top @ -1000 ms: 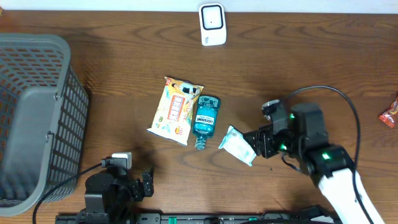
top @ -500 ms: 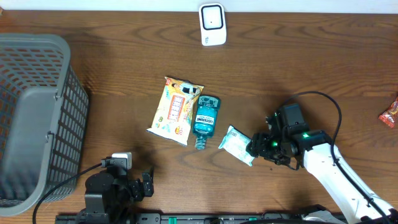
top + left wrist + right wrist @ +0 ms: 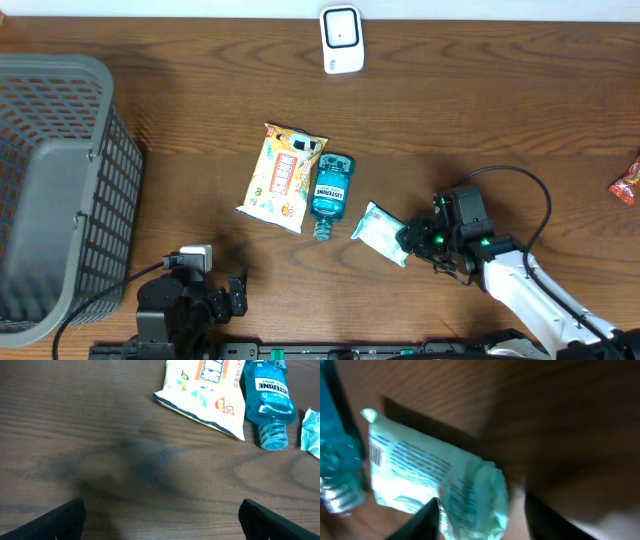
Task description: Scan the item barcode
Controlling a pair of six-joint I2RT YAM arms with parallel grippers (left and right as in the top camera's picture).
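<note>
The right tool [image 3: 482, 506] is low over the surface [image 3: 500, 100] with its jaws apart, astride one end of the pale green packet [image 3: 435, 475]. A gap shows between the packet and one finger [image 3: 545, 520], so it is released, not clamped, though the wrist view is blurred. The packet lies flat, and a small barcode [image 3: 376, 455] shows near its far end. Just beyond that end lies the blue mouthwash bottle [image 3: 331, 190], on its side, and a yellow snack bag [image 3: 282, 177] lies touching the bottle's other side. The white device [image 3: 341, 40] stands at the far edge, well apart from the packet. The left tool [image 3: 161, 505] rests at the near edge, released, its jaws spread wide over bare wood. A grey basket [image 3: 60, 75] sits at the left, and a red wrapper [image 3: 627, 185] lies at the right edge.
</note>
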